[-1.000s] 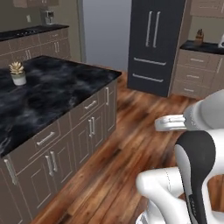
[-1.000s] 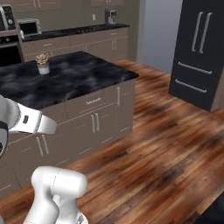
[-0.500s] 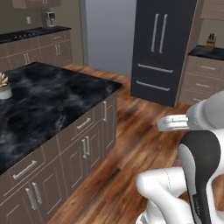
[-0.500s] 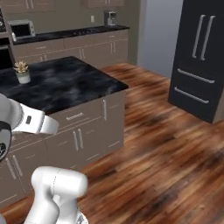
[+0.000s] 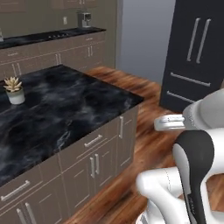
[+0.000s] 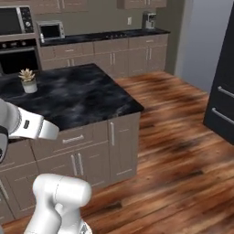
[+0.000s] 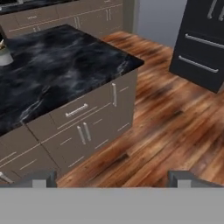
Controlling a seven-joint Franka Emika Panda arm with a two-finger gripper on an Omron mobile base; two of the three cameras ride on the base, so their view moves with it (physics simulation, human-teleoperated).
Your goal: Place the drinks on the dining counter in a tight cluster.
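I count one black marble island tabletop (image 5: 65,113), and on it one small potted succulent (image 5: 14,89) near its far left edge. One dark fridge (image 5: 197,57) stands across the wood floor. Along the back wall I see one long black tabletop (image 6: 105,35), carrying one coffee maker (image 6: 149,20) and one toaster oven (image 6: 51,30); one microwave (image 6: 16,20) sits above one wall oven (image 6: 18,57).

- The left base view was taken from behind the arm, facing an island counter (image 5: 65,105).
- The right base view was aimed at that counter (image 6: 82,93) and plant (image 6: 28,80).
- The hand view was angled down over the counter's corner (image 7: 127,59).
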